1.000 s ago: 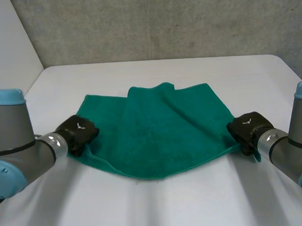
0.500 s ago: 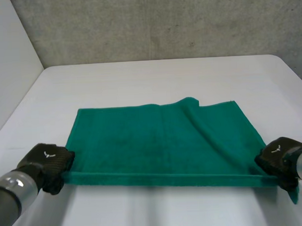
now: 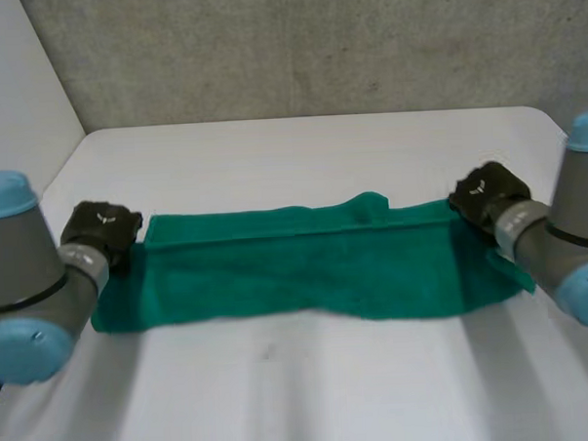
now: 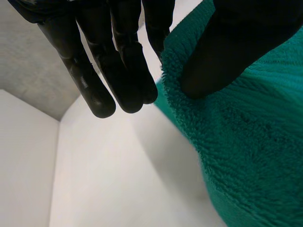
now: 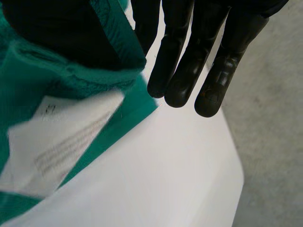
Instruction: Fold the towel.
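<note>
A green towel [image 3: 316, 268] lies across the middle of the white table [image 3: 301, 152] as a long strip, doubled over, with a small bump on its far edge. My left hand [image 3: 101, 229] is at the towel's far left corner. In the left wrist view its thumb [image 4: 227, 52] presses the towel [image 4: 255, 156] edge against straight fingers [image 4: 118, 71]. My right hand [image 3: 486, 194] is at the far right corner. There its thumb [image 5: 61, 33] pins the towel [image 5: 28, 71] against the fingers [image 5: 189, 61], just above a white label [image 5: 61, 137].
A grey wall [image 3: 306, 44] rises behind the table's far edge, and a pale side wall [image 3: 15, 96] stands at the left. Bare tabletop surrounds the towel on all sides. Both arms [image 3: 24, 291] flank the towel's ends.
Both hands have carried the towel's near edge up and away from me to its far edge. The towel, spread wide half a second ago, now lies doubled into a narrower strip.
</note>
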Motion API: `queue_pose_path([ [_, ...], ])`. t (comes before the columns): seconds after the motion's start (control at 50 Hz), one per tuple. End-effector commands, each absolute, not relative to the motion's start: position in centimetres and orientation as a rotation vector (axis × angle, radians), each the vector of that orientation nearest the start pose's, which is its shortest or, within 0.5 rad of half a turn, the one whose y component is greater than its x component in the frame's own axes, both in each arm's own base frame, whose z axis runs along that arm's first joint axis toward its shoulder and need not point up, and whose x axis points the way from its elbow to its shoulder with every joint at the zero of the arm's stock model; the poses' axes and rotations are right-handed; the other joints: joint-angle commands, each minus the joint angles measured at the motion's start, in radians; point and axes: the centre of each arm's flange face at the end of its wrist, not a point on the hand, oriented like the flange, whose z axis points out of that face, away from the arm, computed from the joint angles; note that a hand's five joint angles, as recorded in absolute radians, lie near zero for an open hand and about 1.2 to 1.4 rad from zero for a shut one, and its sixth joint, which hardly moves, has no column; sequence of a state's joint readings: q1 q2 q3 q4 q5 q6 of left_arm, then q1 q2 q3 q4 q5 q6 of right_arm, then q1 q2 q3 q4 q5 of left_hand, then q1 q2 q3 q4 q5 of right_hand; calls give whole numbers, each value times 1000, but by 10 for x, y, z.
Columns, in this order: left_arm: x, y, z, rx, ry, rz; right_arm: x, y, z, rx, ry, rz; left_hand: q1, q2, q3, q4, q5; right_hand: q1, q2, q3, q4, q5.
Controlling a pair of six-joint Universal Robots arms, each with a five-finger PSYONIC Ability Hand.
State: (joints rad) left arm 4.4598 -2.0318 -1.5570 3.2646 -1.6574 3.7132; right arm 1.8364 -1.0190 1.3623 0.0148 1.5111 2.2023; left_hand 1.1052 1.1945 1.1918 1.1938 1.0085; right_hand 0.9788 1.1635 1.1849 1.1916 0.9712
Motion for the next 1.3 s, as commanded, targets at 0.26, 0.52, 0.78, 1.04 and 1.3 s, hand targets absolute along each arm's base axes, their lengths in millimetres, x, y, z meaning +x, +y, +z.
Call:
queue_pose_path([
  [0.26, -250, -408, 132, 833, 1966, -1946, 262, -435, 119, -1597, 2290, -2206, 291, 202, 204, 202, 213, 417, 233, 211, 205, 250],
  [0.52, -266, -404, 114, 999, 1986, -2000, 266, -451, 115, -1550, 2184, -2388, -496, -585, -583, -585, -574, -804, -989, -1010, -1017, -971],
  [0.78, -263, -397, 167, 943, 1824, -2053, 254, -441, 188, -1052, 2148, -2430, -856, -946, -943, -945, -934, -804, -989, -1010, -1017, -971],
  [1.04, -248, -349, 188, 921, 1909, -2033, 195, -380, 198, -836, 2451, -1866, -862, -952, -949, -951, -940, -803, -988, -1009, -1016, -970],
  [1.3, -252, -324, 177, 930, 2021, -2029, 173, -363, 153, -707, 2580, -1588, -859, -949, -946, -948, -937, -559, -744, -765, -772, -726],
])
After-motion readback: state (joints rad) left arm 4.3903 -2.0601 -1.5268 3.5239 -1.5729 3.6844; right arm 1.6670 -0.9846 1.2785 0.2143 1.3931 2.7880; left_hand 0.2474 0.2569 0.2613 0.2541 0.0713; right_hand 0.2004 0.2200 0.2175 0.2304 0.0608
